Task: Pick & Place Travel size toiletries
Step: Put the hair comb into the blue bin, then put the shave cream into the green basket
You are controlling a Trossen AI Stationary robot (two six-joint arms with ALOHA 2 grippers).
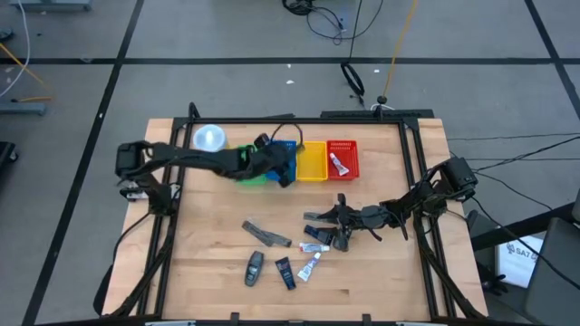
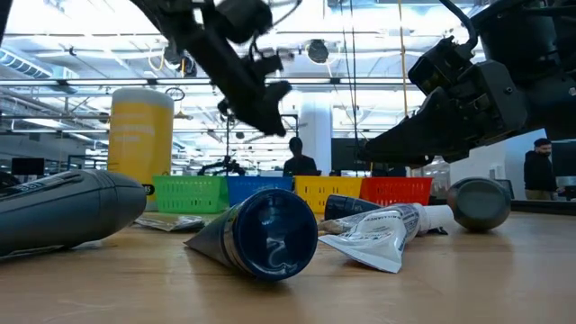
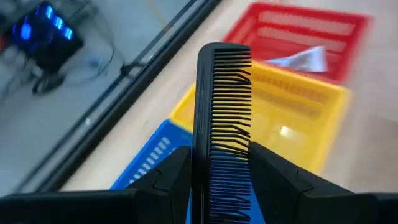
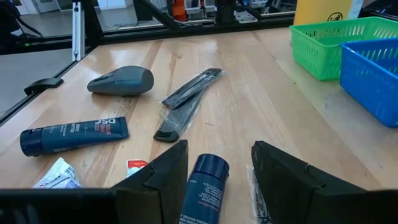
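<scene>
My left gripper (image 1: 288, 168) is over the blue basket (image 1: 286, 156) at the table's far side, shut on a black comb (image 3: 222, 112). My right gripper (image 4: 214, 163) is open and low over the table. Its fingers stand on either side of a dark blue tube (image 4: 204, 183) without touching it. More toiletries lie flat on the wood: a grey oval stick (image 4: 121, 81), another dark blue tube (image 4: 74, 134), a grey sachet with a comb (image 4: 186, 99) and a white tube (image 1: 310, 264). One white tube (image 1: 338, 164) lies in the red basket (image 1: 343, 158). My left gripper pinches the black comb at one end (image 3: 217, 180) between its two fingers, one finger on the spine edge and the other on the teeth side. The comb sticks out beyond the fingertips along the fingers, lifted clear above the blue and yellow baskets.
Green, blue, yellow (image 1: 313, 161) and red baskets stand in a row along the far edge. The yellow canister with a white lid (image 1: 208, 138) is to their left. A black frame runs along the table's edges. A person (image 2: 297, 157) stands in the room behind.
</scene>
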